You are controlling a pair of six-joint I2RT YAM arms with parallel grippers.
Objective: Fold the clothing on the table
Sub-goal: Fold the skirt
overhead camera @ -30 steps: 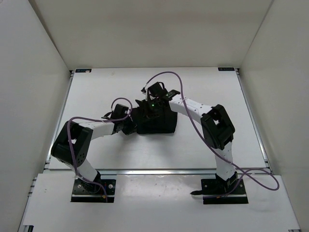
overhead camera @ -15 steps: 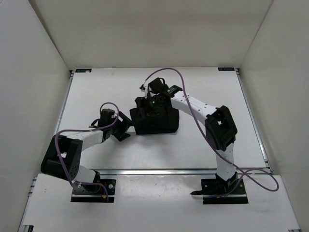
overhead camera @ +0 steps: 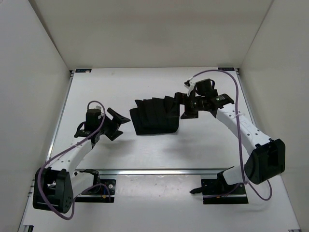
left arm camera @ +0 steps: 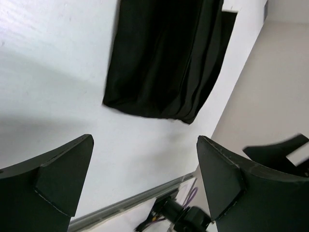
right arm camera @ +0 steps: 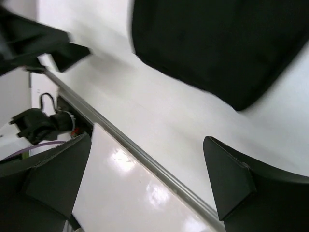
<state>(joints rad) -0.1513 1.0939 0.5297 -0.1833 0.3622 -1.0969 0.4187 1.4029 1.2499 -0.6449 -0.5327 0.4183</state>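
The clothing [overhead camera: 154, 116], a black pleated garment, lies folded into a compact block near the middle of the white table [overhead camera: 96, 87]. My left gripper [overhead camera: 121, 126] hovers just left of it, open and empty. To the clothing's right, my right gripper [overhead camera: 182, 106] also stands open and empty, close to its upper right corner. In the left wrist view the clothing [left arm camera: 169, 58] lies ahead of the open left gripper [left arm camera: 144, 140], apart from it. In the right wrist view the clothing [right arm camera: 217, 43] sits beyond the open right gripper [right arm camera: 147, 139], with bare table between the fingers.
White walls enclose the table on three sides. A metal edge rail [overhead camera: 159, 170] runs along the near side, with both arm bases [overhead camera: 94, 189] in front of it. Purple cables loop off both arms. The rail [right arm camera: 145, 159] also crosses the right wrist view.
Both grippers went from shut on the clothing to open and drew away: the left arm back to the left, the right arm out to the right. The clothing now lies unheld.
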